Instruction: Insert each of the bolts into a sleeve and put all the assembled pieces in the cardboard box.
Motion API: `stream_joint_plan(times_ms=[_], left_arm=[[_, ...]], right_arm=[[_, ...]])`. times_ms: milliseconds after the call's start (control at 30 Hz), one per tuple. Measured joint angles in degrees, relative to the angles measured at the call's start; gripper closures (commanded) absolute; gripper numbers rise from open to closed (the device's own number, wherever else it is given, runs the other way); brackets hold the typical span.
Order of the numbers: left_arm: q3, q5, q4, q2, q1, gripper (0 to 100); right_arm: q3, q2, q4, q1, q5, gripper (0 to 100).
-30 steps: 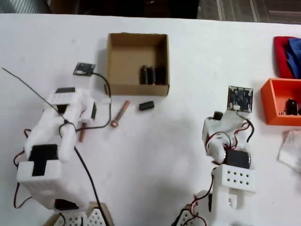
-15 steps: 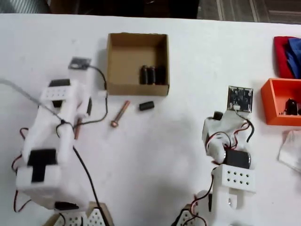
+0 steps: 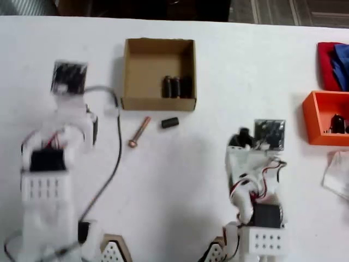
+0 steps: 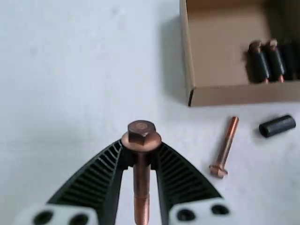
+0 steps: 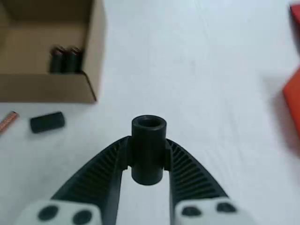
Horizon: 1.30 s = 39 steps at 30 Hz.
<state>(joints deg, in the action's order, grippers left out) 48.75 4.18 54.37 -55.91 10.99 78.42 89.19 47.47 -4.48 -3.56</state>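
**Bolt in 1 gripper, sleeve in the other: mating is the step in hand**

The left gripper [image 4: 141,152] is closed on a copper bolt [image 4: 140,139], pinching the shank just below the hex head. The right gripper [image 5: 148,157] is clamped around a black sleeve [image 5: 148,140], whose open bore faces its wrist camera.

Seen from above, the cardboard box [image 3: 159,103] sits at 11 o'clock from the centre of the bench [image 3: 180,185]. It holds 2 assembled pieces [image 3: 173,86], and possibly a 3rd in the dark patch at their 3 o'clock. A loose bolt [image 3: 139,132] and a loose sleeve [image 3: 170,123] lie just off the box's 6 o'clock wall.

To mate them well, line the shank up with the bore's axis before closing the gap. Then feed slowly with both grips firm, since a tilted entry would likely jam.
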Motion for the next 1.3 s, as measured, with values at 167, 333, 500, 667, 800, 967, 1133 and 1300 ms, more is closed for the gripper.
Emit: stream_joint_plan(times_ms=[167,333,500,667,800,967,1133,1300], left_arm=[[9.2,-1.3,-12.7,-10.5,-1.1,97],[10.2,-2.4,-21.1,-7.6,-3.3,97],[2.8,-14.4,-26.5,0.9,-5.7,97],[-10.7,-22.2,-22.2,6.7,-15.6,97],[-14.2,-22.8,-19.4,8.3,-25.8,97],[-14.3,-19.6,-21.1,8.4,-31.3,97],[-14.3,-17.8,-26.1,9.0,-33.9,97],[-14.3,-23.6,-32.6,14.3,-34.3,97]], right_arm=[[1.1,5.2,-5.8,-11.0,0.0,97.4],[7.5,2.6,-26.5,-13.9,0.0,97.5],[8.7,-5.9,-44.2,-14.0,0.0,97.6],[8.8,-13.7,-47.5,-14.0,0.0,97.6],[8.8,-15.6,-47.6,-14.0,0.0,97.7],[8.8,-15.9,-47.6,-14.0,0.0,97.7],[8.8,-15.9,-47.7,-14.0,0.0,97.7],[8.8,-15.9,-47.7,-14.0,0.0,97.7]])
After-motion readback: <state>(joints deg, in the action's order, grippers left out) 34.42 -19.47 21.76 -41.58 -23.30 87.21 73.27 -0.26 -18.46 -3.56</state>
